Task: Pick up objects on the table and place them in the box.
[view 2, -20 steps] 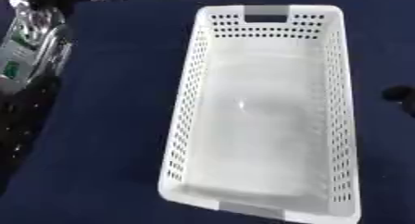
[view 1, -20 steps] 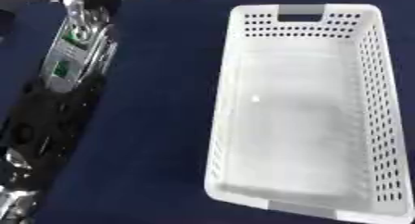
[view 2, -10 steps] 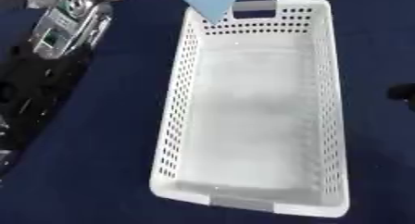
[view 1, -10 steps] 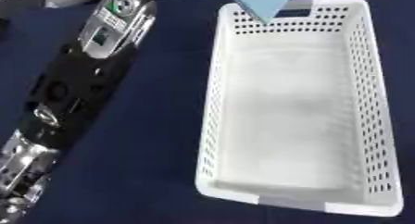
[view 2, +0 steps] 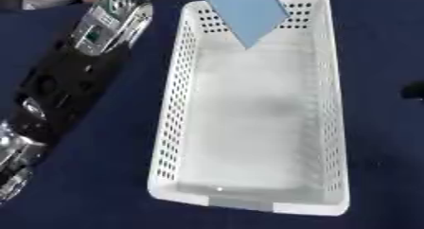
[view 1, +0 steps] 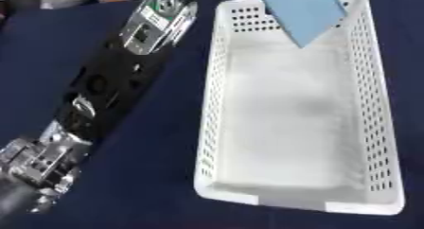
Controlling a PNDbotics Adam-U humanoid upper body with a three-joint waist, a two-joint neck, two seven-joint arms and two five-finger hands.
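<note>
We are looking down at a white box [view 1: 217, 100], a long perforated basket with slotted handles at its short ends, lying lengthwise down the middle and right of the frame on a dark blue table [view 1: 157, 176]. Its pale floor is showing bare from the near end up to the far end; nothing is lying on it that we can make out. A light-blue object [view 1: 303, 10] is hanging tilted over the far end of the box at the top of the frame, its lower corner pointing down inside the rim, above the floor; whether it is touching the far wall we cannot tell. Our left arm [view 1: 108, 91] is stretching from the lower left corner up to the top centre, black with silver joints and a green-marked panel near the wrist. The left hand itself is running off the top edge, so we cannot tell how its fingers are set or what is carrying the light-blue object. In the right eye view a small dark shape [view 2: 414, 90] is showing at the right edge, too little to identify.
</note>
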